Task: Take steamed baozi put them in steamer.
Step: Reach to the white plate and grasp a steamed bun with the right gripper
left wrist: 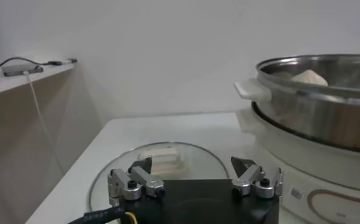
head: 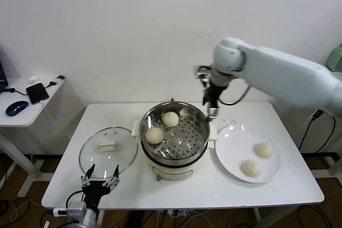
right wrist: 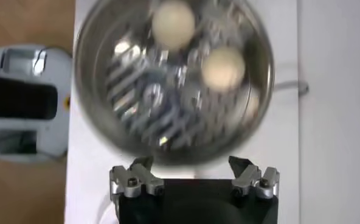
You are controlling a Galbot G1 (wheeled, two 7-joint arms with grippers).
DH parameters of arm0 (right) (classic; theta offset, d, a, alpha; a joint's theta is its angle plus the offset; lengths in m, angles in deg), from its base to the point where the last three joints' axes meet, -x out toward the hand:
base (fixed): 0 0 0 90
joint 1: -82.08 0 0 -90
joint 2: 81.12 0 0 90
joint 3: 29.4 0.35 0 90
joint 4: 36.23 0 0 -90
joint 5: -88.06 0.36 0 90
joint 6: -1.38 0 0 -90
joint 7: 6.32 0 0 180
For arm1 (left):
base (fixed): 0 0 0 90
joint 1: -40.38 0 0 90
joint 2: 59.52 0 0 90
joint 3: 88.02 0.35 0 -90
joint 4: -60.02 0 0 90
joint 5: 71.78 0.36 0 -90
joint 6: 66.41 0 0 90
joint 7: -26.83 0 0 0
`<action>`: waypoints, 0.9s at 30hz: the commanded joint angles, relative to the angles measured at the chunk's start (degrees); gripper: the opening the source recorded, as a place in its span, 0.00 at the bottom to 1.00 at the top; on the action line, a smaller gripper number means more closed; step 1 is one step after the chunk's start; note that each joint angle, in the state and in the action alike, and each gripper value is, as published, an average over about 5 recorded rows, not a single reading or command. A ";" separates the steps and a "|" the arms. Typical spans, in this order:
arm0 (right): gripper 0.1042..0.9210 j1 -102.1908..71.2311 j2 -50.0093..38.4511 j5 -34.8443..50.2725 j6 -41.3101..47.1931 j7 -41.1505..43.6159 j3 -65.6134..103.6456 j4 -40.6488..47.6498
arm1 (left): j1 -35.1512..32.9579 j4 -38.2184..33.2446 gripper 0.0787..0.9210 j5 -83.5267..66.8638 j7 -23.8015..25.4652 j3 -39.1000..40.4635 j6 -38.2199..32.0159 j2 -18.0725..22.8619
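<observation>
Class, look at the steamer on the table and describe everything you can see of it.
The steamer is a round, shiny steel pot on a cream-white base with side handles, standing upright mid-table between the glass lid and the plate. It is uncovered. Its perforated tray holds two baozi, one nearer the front left, one farther back. Nothing grips it.

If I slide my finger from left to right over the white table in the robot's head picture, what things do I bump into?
Glass lid → steamer with two baozi inside → white plate with two baozi.
</observation>
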 commanded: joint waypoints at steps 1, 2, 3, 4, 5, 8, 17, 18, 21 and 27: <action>0.88 -8.77 -19.78 -8.32 -12.97 5.57 5.80 -6.95 | -0.13 -0.07 0.88 -0.14 0.13 -0.07 0.10 -0.11; 0.88 -13.02 -20.42 -10.05 -14.46 6.03 8.99 -6.65 | -0.22 -0.06 0.88 -0.15 0.16 -0.14 0.17 -0.14; 0.88 -17.04 -20.81 -11.86 -15.55 6.46 12.22 -6.34 | -0.34 -0.08 0.88 -0.13 0.19 -0.17 0.22 -0.17; 0.88 -20.84 -20.97 -13.63 -16.42 6.73 15.18 -6.03 | -0.49 -0.12 0.88 -0.07 0.22 -0.18 0.26 -0.21; 0.88 -24.49 -20.94 -15.40 -17.20 6.92 17.94 -5.70 | -0.67 -0.18 0.88 0.00 0.25 -0.17 0.28 -0.24; 0.88 -32.88 -20.06 -20.02 -18.52 7.01 24.14 -4.82 | -1.25 -0.35 0.88 0.27 0.31 -0.15 0.38 -0.19; 0.88 -43.43 -15.11 -25.50 -19.54 6.14 30.92 -1.49 | -2.08 -0.57 0.88 1.04 0.30 0.03 0.60 0.42; 0.88 -43.75 -14.65 -26.00 -19.61 5.94 31.07 -1.17 | -2.08 -0.56 0.88 1.06 0.31 0.06 0.63 0.45; 0.88 -44.94 -13.17 -27.00 -19.63 5.07 31.65 0.02 | -2.02 -0.36 0.88 1.09 0.32 0.09 0.66 0.51; 0.88 -46.80 -9.96 -27.77 -19.12 0.74 33.15 3.29 | -1.86 0.36 0.88 1.17 0.25 0.03 0.57 0.57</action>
